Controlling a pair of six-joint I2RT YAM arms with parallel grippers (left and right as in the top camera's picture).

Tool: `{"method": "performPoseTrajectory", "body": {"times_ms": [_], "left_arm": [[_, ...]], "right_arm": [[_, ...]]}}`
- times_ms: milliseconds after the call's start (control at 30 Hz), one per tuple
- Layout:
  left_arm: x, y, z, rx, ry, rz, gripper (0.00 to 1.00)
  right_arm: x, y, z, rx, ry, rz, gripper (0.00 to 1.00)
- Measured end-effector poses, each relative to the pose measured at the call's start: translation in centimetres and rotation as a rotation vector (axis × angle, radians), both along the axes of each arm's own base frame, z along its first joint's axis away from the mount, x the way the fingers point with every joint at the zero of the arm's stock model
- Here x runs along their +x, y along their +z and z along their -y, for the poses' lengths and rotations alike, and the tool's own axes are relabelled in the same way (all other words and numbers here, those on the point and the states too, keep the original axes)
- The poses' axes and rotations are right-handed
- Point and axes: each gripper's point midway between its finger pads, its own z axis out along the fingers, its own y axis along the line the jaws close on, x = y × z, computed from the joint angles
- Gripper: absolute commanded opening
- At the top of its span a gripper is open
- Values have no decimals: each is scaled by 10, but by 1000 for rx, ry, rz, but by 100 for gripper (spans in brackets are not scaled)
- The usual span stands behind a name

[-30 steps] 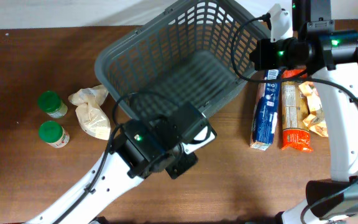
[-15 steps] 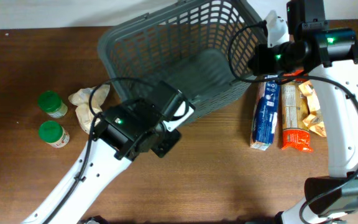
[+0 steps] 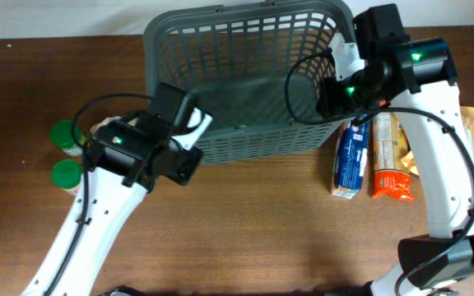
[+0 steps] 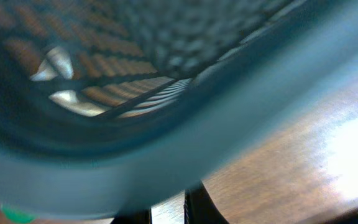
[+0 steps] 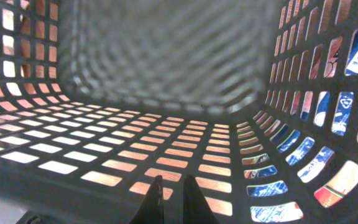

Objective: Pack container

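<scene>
Jaws: right gripper (image 5: 170, 196) pinched together, left gripper (image 4: 168, 209) unreadable; shoving the shopping basket (image 3: 262, 141) could topple the green-lidded jars (image 3: 64, 173) at left.

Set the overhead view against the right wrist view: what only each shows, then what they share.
Only overhead: the left arm and the two green-lidded jars at far left. Only right wrist: a clear view of the right gripper's fingertips, close together. Both: the container, the blue packet beside it, the table.

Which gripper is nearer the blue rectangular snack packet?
Right. Right gripper at the dark grey plastic basket's right wall, beside the blue packet; left gripper at its left corner.
</scene>
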Motion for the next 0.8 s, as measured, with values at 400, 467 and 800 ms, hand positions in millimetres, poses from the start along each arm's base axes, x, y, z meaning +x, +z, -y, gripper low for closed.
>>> {"method": "performPoseTrajectory", "body": {"times_ms": [400, 467, 800], "left_arm": [[-14, 20, -35, -19, 124, 36, 2], [-22, 34, -38, -46, 136, 83, 3], [-63, 95, -70, -126, 225, 330, 4]], "right_arm": [[28, 26, 40, -13, -153, 150, 4], [33, 41, 65, -11, -233, 199, 4], [38, 59, 147, -27, -477, 260, 4]]}}
